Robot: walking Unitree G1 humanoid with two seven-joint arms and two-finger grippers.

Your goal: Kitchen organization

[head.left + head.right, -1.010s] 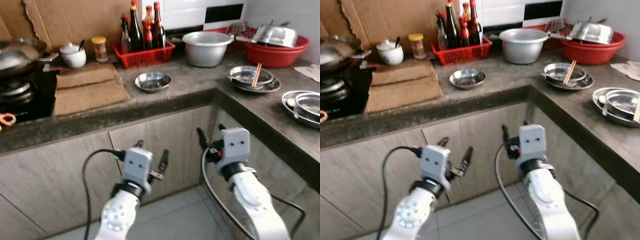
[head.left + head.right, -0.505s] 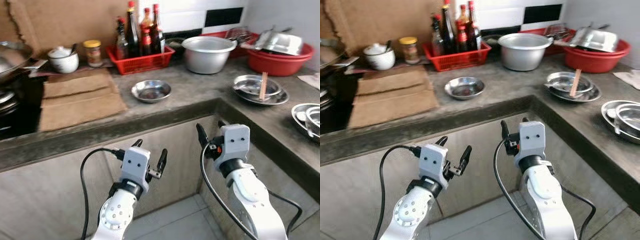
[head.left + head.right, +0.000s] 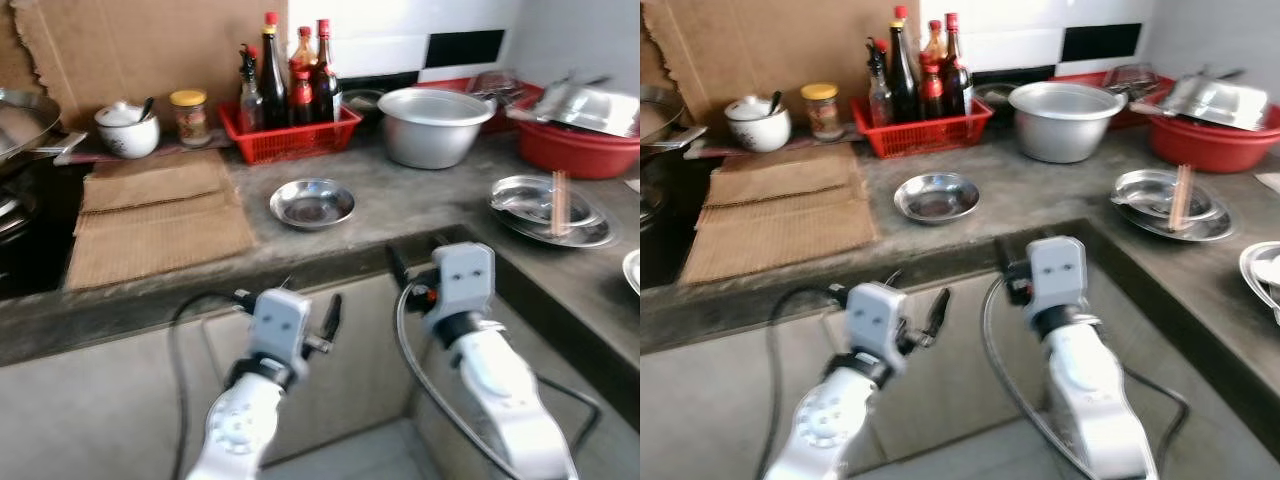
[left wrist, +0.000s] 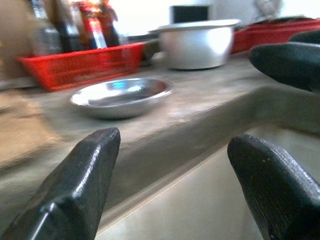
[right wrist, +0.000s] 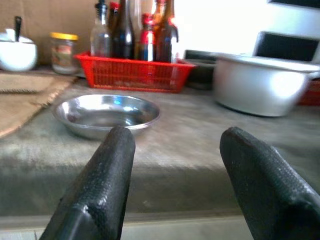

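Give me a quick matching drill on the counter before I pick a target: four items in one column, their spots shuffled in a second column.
Items:
1. small steel dish
2. sauce bottles
3. chopsticks
4. white sugar pot

Places:
A. standing in the red basket
B. lying across the stacked steel plates
C. alone on bare counter, in front of the basket
D. beside the yellow-lidded jar, behind the woven mats

Pairs: 1-C, 2-A, 3-B, 4-D
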